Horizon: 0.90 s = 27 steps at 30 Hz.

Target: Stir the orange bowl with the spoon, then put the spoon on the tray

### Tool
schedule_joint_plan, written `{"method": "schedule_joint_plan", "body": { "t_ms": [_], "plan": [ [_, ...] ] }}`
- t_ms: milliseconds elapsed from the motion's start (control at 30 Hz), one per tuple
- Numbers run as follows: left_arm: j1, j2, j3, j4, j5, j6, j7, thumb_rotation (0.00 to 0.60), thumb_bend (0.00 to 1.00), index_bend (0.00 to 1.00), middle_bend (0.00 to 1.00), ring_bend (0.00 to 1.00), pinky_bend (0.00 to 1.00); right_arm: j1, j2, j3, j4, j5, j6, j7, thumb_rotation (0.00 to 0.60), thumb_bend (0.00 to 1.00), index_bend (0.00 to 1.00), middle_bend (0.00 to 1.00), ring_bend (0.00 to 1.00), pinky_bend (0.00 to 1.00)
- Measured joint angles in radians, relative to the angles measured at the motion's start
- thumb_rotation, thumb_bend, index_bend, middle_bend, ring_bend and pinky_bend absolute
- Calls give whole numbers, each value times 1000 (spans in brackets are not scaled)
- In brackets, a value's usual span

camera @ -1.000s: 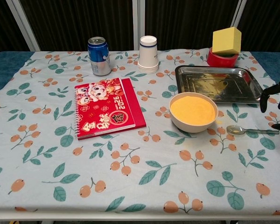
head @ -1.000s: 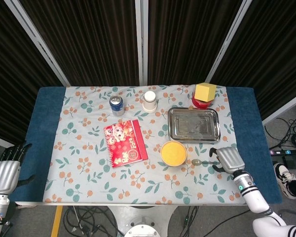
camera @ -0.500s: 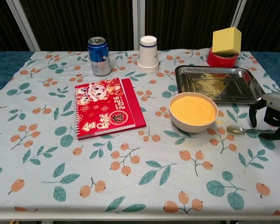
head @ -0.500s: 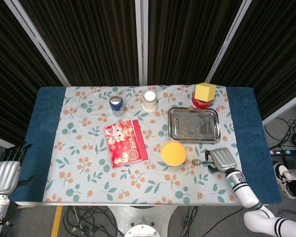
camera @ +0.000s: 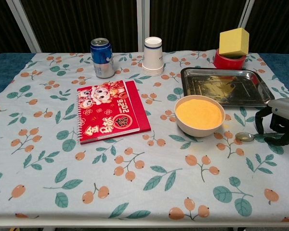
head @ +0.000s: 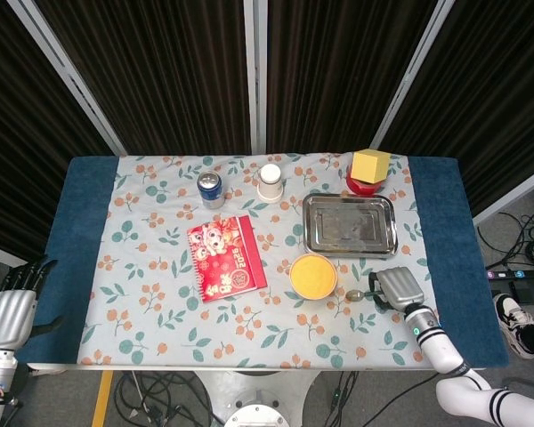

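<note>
The orange bowl (head: 313, 275) (camera: 200, 114), filled with orange stuff, stands right of the table's middle. Just to its right the metal spoon (head: 354, 292) (camera: 244, 136) lies flat on the cloth, its scoop toward the bowl. My right hand (head: 399, 289) (camera: 279, 120) hovers low over the spoon's handle with its fingers arched down on either side, hiding most of the handle. The steel tray (head: 349, 224) (camera: 224, 86) sits bare behind the bowl. My left hand (head: 9, 311) hangs off the table's front left corner, fingers apart and holding nothing.
A red notebook (head: 226, 258) (camera: 111, 110) lies left of the bowl. A blue can (head: 211, 189) (camera: 102, 57) and a stack of paper cups (head: 270, 182) (camera: 153, 55) stand at the back. A yellow block (head: 371, 165) (camera: 233, 42) rests on a red holder behind the tray.
My right hand has moved left toward the bowl and lowered over the spoon's handle, covering more of it. The spoon has shifted slightly; the bowl and my left hand have stayed put.
</note>
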Motion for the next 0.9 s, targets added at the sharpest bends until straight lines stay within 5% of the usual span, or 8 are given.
{"method": "schedule_joint_plan", "body": {
  "t_ms": [300,633,900],
  "plan": [
    [0,0,0,0,0,0,0,600,87,162,161,132,142,2,53,2,-56,-6,23,-9,600,350,586,940,956,1000],
    [0,0,0,0,0,0,0,600,87,162,161,132,142,76,202,61,-264,-12,-5,-6,600,349,588,940,955,1000],
    [0,0,0,0,0,0,0,600,86,162,161,132,142,213,142,121,-271,100,-61,-141,600,348,591,940,955,1000]
  ]
}}
